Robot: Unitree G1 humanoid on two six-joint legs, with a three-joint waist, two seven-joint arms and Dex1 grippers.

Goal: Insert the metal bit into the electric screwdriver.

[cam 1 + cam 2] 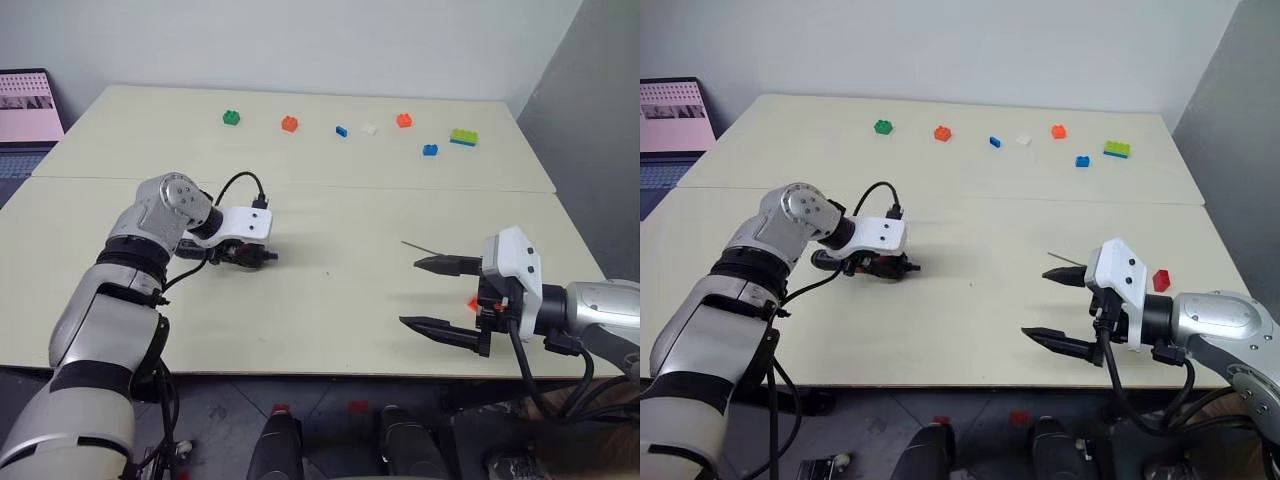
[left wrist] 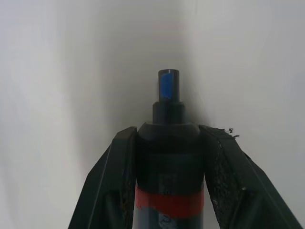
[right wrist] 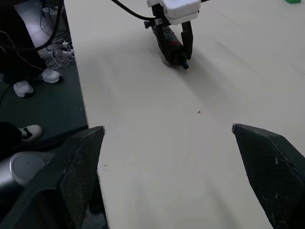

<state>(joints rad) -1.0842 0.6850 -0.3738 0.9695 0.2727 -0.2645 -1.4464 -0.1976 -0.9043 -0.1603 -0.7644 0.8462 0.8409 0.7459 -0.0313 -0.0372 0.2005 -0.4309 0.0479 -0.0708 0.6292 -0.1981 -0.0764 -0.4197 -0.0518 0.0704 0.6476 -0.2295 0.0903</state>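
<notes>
My left gripper (image 1: 247, 257) is shut on the electric screwdriver (image 2: 168, 157), a black body with a red band pinched between both fingers. Its stepped tip with a blue spot (image 2: 168, 86) sticks out past the fingertips, low over the table. From the right wrist view the screwdriver (image 3: 172, 46) points roughly towards my right gripper. The metal bit (image 1: 421, 247), a thin grey rod, lies on the table just beyond the far finger of my right gripper (image 1: 408, 292). That gripper stands open near the front right edge, with nothing between its fingers.
Several small toy bricks lie along the far side, among them a green one (image 1: 231, 118) and an orange one (image 1: 289, 124). A red brick (image 1: 1161, 280) sits beside my right wrist. A laptop (image 1: 25, 105) stands at the far left. A person's shoes (image 3: 21, 88) show beside the table.
</notes>
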